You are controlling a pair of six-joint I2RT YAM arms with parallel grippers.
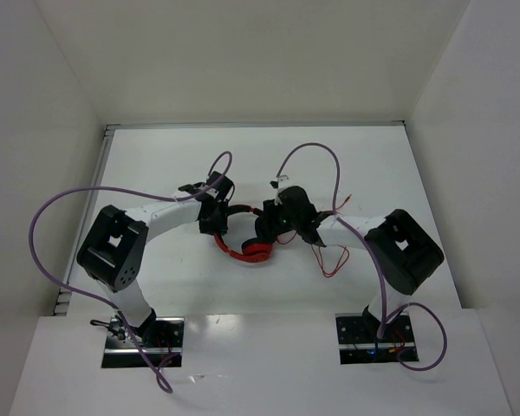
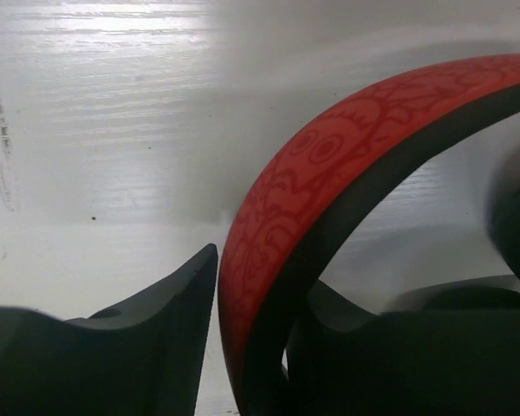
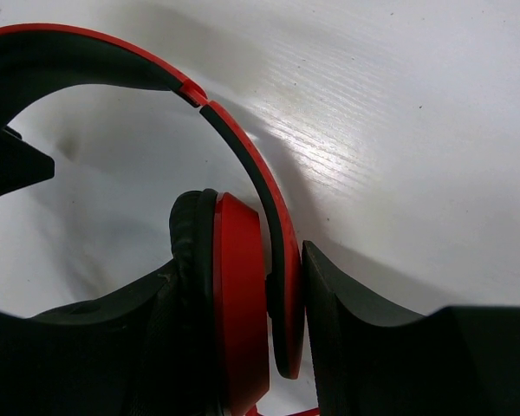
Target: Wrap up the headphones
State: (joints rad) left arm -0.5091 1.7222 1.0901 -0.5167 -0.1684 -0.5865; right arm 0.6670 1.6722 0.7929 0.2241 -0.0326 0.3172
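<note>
Bright overhead light, blurred wrist foregrounds.

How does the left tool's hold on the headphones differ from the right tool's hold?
The left tool takes only the thin patterned headband between its fingers; the right tool takes the ear cup together with the band's end. So the left tool's fingers stand narrower, the right tool's wider. Both are closed on the same headphones, one at each side.
</note>
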